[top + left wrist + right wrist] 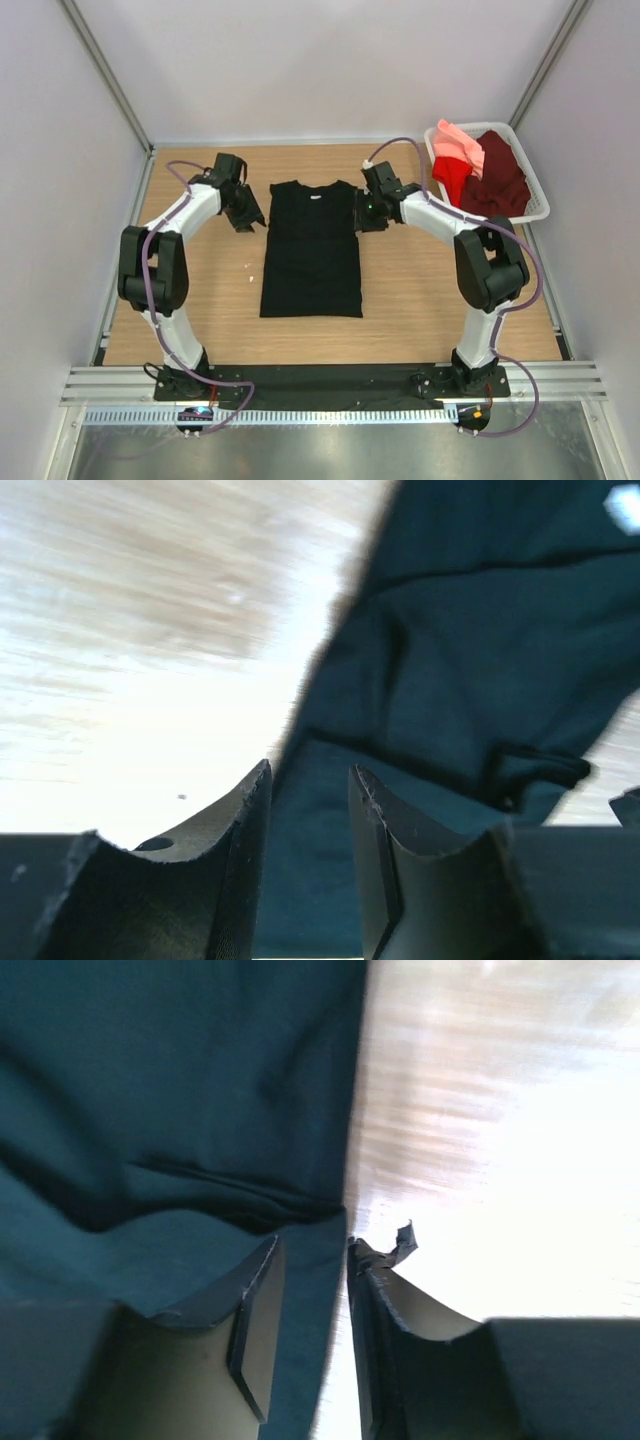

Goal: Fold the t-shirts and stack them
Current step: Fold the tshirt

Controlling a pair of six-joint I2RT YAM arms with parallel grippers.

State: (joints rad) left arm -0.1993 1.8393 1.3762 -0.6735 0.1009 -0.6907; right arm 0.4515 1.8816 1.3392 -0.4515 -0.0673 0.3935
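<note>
On the desk (420, 290), black t-shirt (312, 255) lay flat between the arms, left gripper (310, 780) and right gripper (312, 1250) beside its shoulders, jaws narrowly parted, coloured t-shirts (485, 175) heaped in white basket (505, 217).

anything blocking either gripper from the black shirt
Nothing visible stands in the way. The left gripper is already at the black t-shirt's left edge and the right gripper is at its right edge. Both are open, near the shoulders.
</note>
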